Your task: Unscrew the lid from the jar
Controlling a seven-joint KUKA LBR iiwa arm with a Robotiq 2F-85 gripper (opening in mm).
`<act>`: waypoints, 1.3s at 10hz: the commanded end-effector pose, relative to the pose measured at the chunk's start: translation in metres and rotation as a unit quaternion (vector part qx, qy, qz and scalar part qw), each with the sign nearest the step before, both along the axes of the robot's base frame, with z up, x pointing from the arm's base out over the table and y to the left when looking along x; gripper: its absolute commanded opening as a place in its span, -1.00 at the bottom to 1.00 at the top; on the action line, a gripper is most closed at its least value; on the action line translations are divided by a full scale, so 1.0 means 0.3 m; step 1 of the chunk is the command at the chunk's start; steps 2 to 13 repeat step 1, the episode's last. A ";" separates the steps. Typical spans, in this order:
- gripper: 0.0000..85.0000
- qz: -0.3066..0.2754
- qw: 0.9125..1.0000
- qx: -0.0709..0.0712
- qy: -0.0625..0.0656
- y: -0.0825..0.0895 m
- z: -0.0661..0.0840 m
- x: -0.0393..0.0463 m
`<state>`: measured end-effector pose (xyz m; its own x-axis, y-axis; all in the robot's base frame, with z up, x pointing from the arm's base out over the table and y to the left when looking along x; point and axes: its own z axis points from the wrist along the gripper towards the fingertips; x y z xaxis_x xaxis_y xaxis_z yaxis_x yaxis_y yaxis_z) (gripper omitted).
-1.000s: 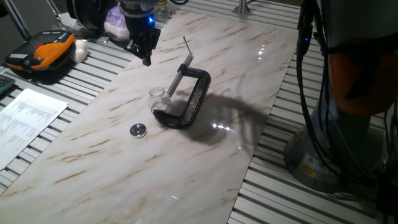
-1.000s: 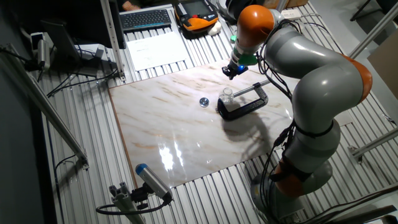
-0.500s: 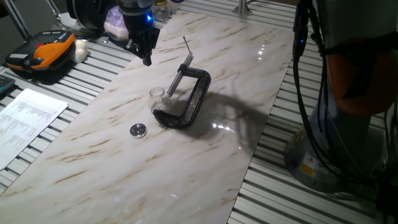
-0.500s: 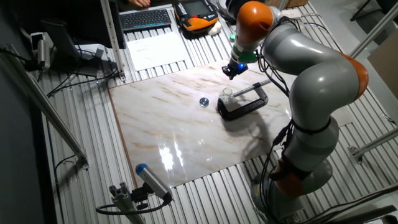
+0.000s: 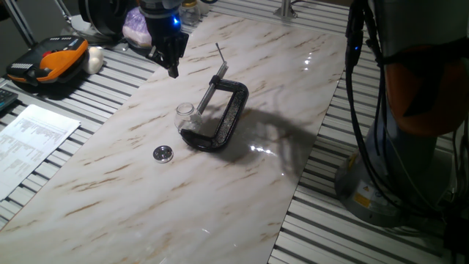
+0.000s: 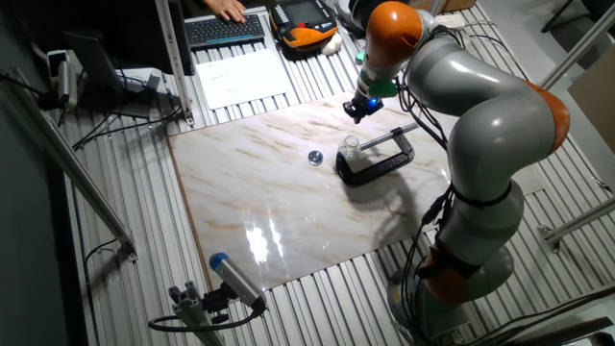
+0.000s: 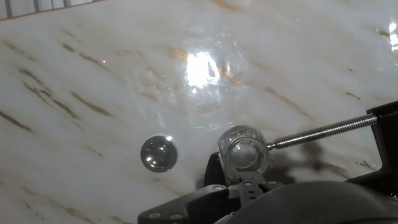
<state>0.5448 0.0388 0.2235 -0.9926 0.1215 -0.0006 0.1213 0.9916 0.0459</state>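
Observation:
The jar (image 5: 185,114) is a tiny clear glass cylinder with an open mouth, standing upright against the lower jaw of a black C-clamp (image 5: 227,114). The lid (image 5: 163,154), a shiny round cap, lies flat on the marble about a hand's width in front of the jar, apart from it. My gripper (image 5: 173,70) hangs high, almost straight above the jar, holding nothing; its fingers come together in one point. The other fixed view shows gripper (image 6: 356,111), jar (image 6: 352,144) and lid (image 6: 314,157). The hand view looks down on lid (image 7: 158,153) and jar (image 7: 244,155).
The clamp's threaded screw (image 7: 323,132) runs from the jar toward the back. A marble slab (image 5: 146,213) covers a slatted table. An orange-black handset (image 5: 51,62), a paper sheet (image 5: 29,139) and a purple bag (image 5: 135,29) lie off the slab at the left.
The arm's upper links shifted slightly a second ago. The gripper, jar, lid and clamp are where they were.

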 end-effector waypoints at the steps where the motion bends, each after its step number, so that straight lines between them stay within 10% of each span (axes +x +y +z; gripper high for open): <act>1: -1.00 0.000 1.000 0.000 -0.001 0.000 0.000 0.000; 13: -1.00 0.000 1.000 0.000 -0.001 0.000 0.000 0.000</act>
